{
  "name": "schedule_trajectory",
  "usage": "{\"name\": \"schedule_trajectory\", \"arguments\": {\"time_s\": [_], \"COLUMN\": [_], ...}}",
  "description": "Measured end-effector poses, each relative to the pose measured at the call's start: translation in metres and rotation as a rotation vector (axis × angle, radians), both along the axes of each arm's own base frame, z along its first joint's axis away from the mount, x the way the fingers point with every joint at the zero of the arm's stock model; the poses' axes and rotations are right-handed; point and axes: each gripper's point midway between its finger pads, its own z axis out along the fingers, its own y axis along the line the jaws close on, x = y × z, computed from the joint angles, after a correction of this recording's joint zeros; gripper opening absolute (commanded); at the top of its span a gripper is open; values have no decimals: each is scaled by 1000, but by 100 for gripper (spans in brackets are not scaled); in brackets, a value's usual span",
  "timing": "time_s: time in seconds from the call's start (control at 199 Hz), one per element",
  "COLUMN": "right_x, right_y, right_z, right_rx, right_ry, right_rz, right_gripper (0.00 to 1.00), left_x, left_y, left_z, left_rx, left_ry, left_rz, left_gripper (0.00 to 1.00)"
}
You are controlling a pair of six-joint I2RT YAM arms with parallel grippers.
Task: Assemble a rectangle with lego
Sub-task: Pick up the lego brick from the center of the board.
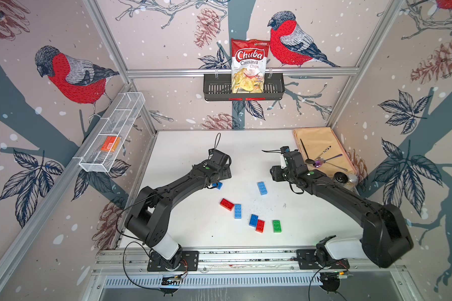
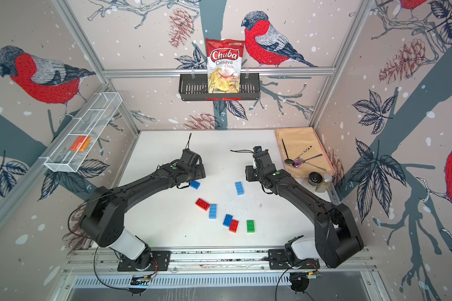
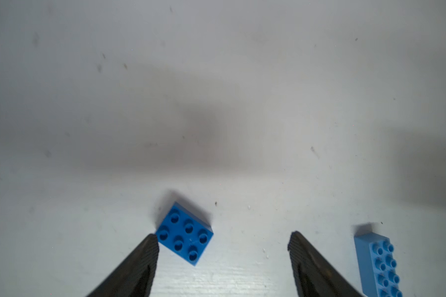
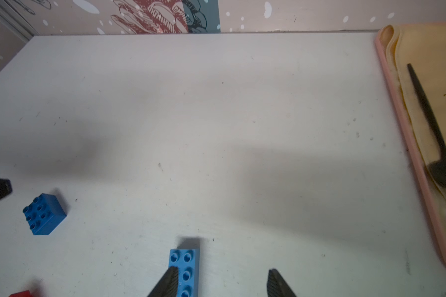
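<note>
Seven lego bricks lie loose on the white table [image 1: 193,156]. In both top views a small dark blue brick [image 1: 218,185] [image 2: 195,184] sits by my left arm. A long light blue brick [image 1: 262,188] lies near my right arm. Toward the front are a red brick [image 1: 227,204] touching a light blue one [image 1: 237,211], a blue [image 1: 253,220] and red [image 1: 260,225] pair, and a green brick [image 1: 277,226]. My left gripper [image 3: 223,240] is open, with the dark blue brick [image 3: 184,232] just inside one fingertip. My right gripper [image 4: 222,273] is open beside the light blue brick [image 4: 188,270].
A pink tray [image 1: 321,140] with a cloth and spoons [image 1: 324,159] fills the back right corner, with two shakers [image 1: 346,178] at its front. A black basket [image 1: 214,86] holding a chips bag hangs on the back wall. A wire basket [image 1: 110,135] hangs on the left wall.
</note>
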Motion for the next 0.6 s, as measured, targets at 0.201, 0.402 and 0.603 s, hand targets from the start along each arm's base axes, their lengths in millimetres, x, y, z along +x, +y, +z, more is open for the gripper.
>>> {"name": "schedule_trajectory", "arguments": {"time_s": [0.201, 0.402, 0.603], "right_x": [2, -3, -2], "right_y": [0, 6, 17], "right_z": [-5, -13, -7], "right_rx": [25, 57, 109], "right_ry": [-23, -9, -22], "right_rz": [5, 38, 75], "right_gripper": [60, 59, 57], "left_x": [6, 0, -14], "left_y": [-12, 0, 9], "left_z": [-14, -23, -46], "left_rx": [-113, -184, -234], "left_ry": [157, 243, 342], "left_rz": [233, 470, 621], "left_gripper": [79, 74, 72]}}
